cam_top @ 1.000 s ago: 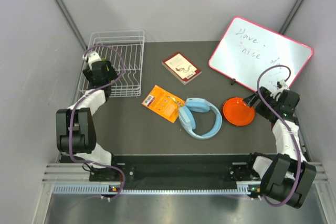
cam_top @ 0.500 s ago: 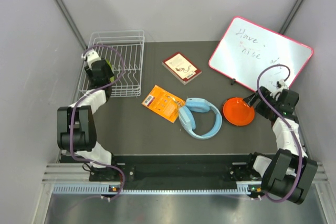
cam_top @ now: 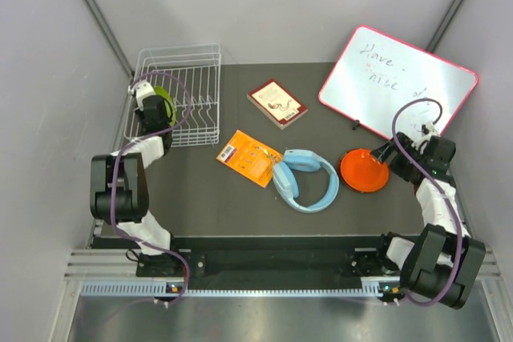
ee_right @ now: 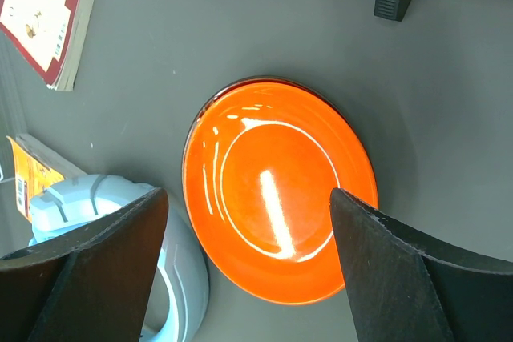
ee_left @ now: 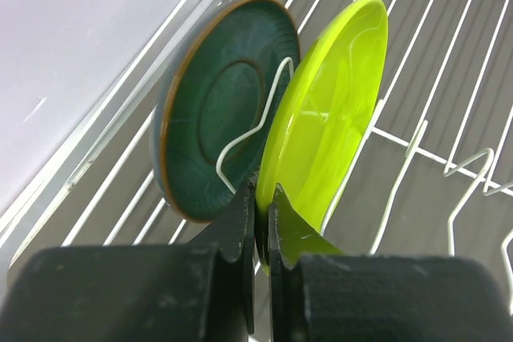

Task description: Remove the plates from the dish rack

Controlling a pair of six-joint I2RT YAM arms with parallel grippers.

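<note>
White wire dish rack (cam_top: pixel 196 102) sits at the far left corner of the table (cam_top: pixel 200 198), close to the left wall. Two plates stand on edge in it, side by side among the divider prongs at its left end: a dark green plate (ee_left: pixel 212 118) nearer the rack's outer wall and a lime plate (ee_left: pixel 329 126) just beside it, with one wire prong rising between them. Both plates tilt slightly.

Left gripper (ee_left: pixel 260 198) is inside the rack. Its fingers are drawn together on the lower rim of the lime plate, leaving only a thin slit between them.

Orange plate (cam_top: pixel 365 171) lies flat on the table at the right side, well apart from the rack. Right gripper (ee_right: pixel 247 194) hangs over it with its fingers spread wide, one on each side of the plate in the wrist view, gripping nothing.

A whiteboard (cam_top: pixel 398 78) with a pink frame leans just behind the orange plate. Blue headphones (cam_top: pixel 306 179) lie to the left of that plate. An orange packet (cam_top: pixel 249 157) touches the headphones. A red-edged book (cam_top: pixel 276 103) lies between the rack and the whiteboard.
</note>
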